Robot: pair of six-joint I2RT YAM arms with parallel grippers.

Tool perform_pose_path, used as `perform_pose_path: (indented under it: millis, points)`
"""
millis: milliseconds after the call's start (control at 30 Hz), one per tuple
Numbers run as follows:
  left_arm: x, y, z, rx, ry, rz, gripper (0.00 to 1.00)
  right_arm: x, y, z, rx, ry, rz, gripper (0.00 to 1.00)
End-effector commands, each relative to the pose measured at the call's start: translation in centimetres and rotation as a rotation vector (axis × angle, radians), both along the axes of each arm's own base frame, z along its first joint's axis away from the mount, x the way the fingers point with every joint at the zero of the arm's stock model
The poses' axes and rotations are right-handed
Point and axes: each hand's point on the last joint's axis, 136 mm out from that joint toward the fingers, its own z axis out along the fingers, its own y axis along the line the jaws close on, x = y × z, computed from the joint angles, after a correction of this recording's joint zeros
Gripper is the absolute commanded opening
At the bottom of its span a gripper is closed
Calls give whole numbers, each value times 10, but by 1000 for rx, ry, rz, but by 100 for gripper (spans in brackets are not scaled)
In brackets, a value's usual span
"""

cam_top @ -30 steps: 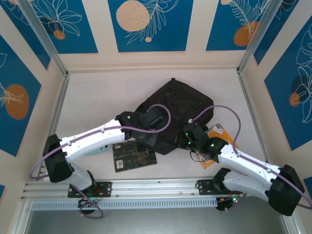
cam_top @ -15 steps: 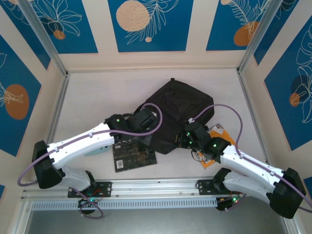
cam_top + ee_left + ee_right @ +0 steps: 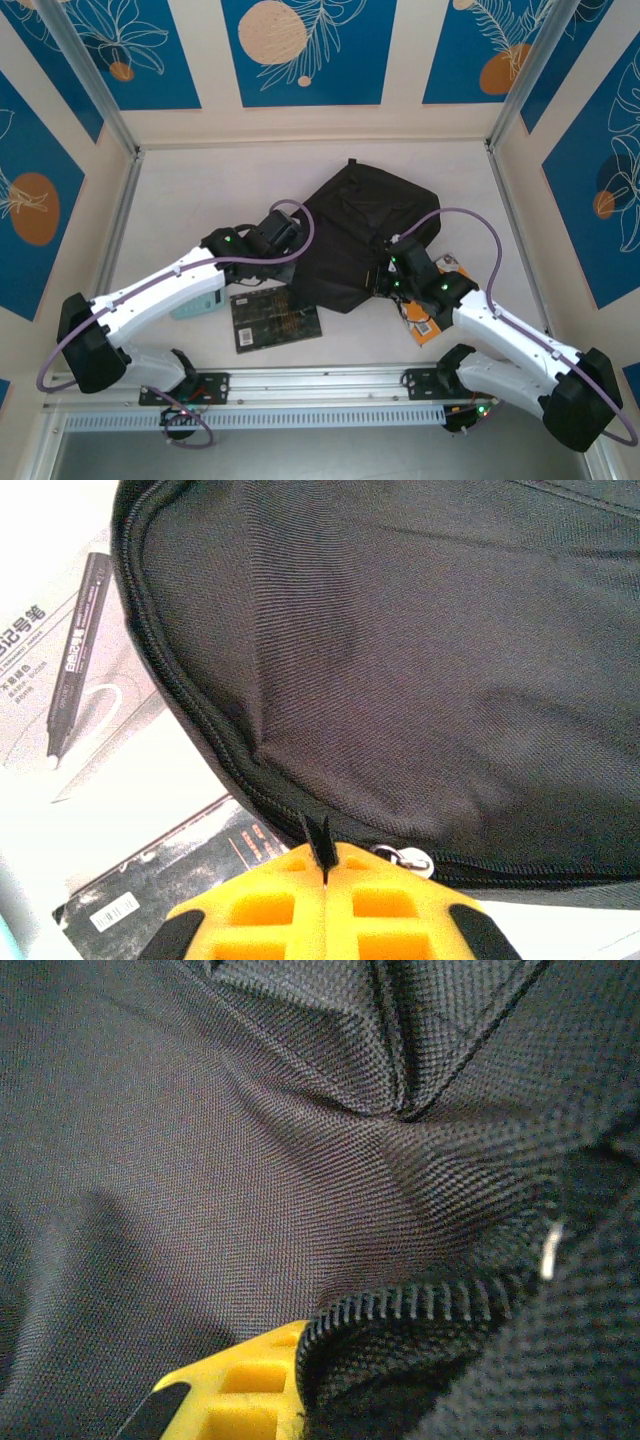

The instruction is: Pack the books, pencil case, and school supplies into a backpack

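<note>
The black backpack (image 3: 368,228) lies flat in the middle of the table. My left gripper (image 3: 288,268) is at its near-left edge. In the left wrist view the yellow fingers (image 3: 290,900) are shut on the black zip pull (image 3: 320,838), beside the metal slider (image 3: 410,860). My right gripper (image 3: 385,284) is at the backpack's near-right edge, shut on the fabric along the zip teeth (image 3: 420,1305); one yellow finger (image 3: 240,1390) shows. A black book with gold patterning (image 3: 275,318) lies in front of the backpack. An orange book (image 3: 432,322) lies under my right arm. A clear marker packet (image 3: 60,680) sits by the backpack's corner.
A pale teal flat piece (image 3: 197,305) lies left of the black book, partly under my left arm. Metal frame rails (image 3: 120,230) border the table left and right, and a rail (image 3: 320,380) runs along the near edge. Bare table stretches behind the backpack.
My left gripper has drawn back to the left along the backpack's edge with the zip pull. My right gripper has shifted slightly up and right, keeping its hold on the fabric.
</note>
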Motion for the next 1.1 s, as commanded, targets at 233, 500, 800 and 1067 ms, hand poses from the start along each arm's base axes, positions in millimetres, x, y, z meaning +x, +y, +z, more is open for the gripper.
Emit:
perform_pose_path:
  millis: [233, 500, 800, 1067]
  points:
    - [-7, -26, -3, -132, 48, -105, 0, 65, -3, 51, 35, -63, 45, 0]
    - [-7, -88, 7, -276, 86, -193, 0, 117, -34, 52, -130, 27, -162, 52]
    - [-1, -135, 26, -367, 98, -244, 0, 68, -66, 85, -84, 100, -418, 63]
    - [-16, -149, 44, -398, 82, -280, 0, 21, -45, 70, 194, 314, -518, 61]
